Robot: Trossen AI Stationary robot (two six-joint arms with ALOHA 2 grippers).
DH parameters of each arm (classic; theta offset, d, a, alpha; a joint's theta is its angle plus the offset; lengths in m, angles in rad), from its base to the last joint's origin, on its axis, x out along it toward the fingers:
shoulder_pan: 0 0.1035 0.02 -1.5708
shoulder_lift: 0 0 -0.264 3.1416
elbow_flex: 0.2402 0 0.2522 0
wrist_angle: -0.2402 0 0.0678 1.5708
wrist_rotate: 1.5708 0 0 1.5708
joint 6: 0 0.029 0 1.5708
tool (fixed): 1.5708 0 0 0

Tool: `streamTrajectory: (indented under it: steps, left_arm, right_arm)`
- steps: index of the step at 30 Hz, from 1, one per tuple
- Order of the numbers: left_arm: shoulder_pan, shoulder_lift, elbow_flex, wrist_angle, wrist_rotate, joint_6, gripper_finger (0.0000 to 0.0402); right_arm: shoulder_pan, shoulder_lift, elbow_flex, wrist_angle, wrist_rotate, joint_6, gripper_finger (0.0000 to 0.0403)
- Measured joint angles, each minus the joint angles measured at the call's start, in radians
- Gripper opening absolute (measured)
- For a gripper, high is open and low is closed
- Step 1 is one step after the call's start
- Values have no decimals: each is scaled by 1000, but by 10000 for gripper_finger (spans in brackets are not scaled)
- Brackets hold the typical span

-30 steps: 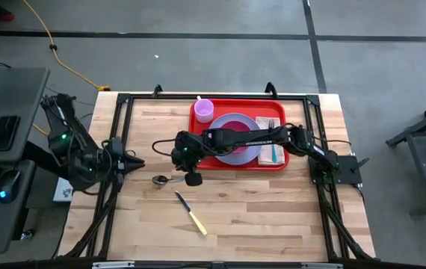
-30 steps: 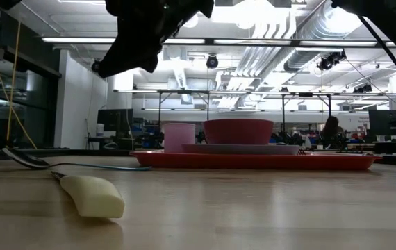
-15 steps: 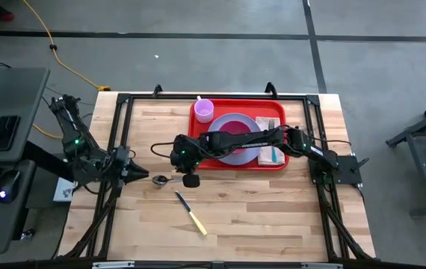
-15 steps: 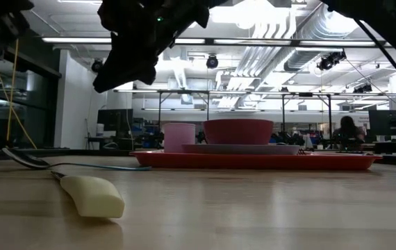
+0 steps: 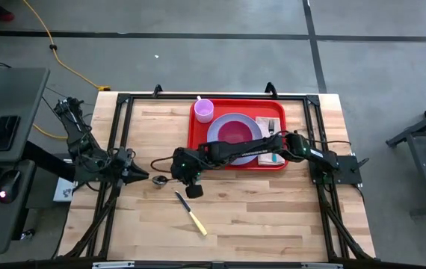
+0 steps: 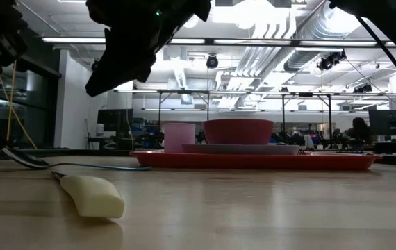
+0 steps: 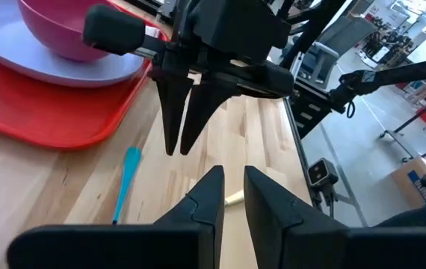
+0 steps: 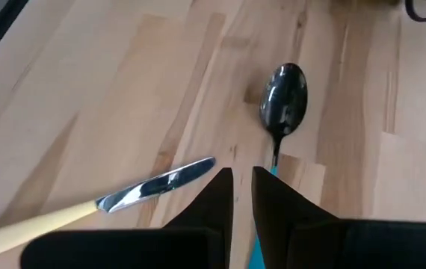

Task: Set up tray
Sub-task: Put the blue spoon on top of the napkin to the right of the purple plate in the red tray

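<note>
— Where is your tray?

— Your red tray (image 5: 198, 138) lies at the far middle of the worktop (image 5: 258, 209). It carries a plate (image 5: 250, 123) with a pink bowl (image 5: 232, 133) on it, a pink cup (image 5: 204, 109) in one corner and a napkin (image 5: 273, 153) at the other end.

— And your end effectors?

— Your right end effector (image 5: 187, 181) hangs over the bare wood in front of the tray, fingers (image 8: 217, 202) narrowed to a slim gap and holding nothing. A spoon (image 8: 284, 101) with a blue handle lies just ahead of it, and a knife (image 5: 190, 213) with a pale handle beside it. Your left end effector (image 5: 142, 177) is at the worktop's left edge, its fingers (image 7: 213, 198) narrow too, empty, pointing at the spoon.
</note>
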Motion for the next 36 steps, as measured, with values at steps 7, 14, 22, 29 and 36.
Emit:
streamTrajectory:
  steps: [7,14,22,29,36]
  left_arm:
    - [0,1,-12,17,25,-8,85]
    - [0,29,-11,71,46,28,85]
    - [1,132,-11,122,87,-6,85]
    - [94,251,-11,113,266,-104,85]
    - [345,375,-9,125,516,-119,85]
  right_arm:
    - [-3,21,0,-30,39,18,30]
    - [5,19,0,-19,101,59,30]
    - [45,-1,12,-70,193,93,30]
    - [65,-41,110,-185,327,88,30]
    - [65,-84,156,-183,350,95,30]
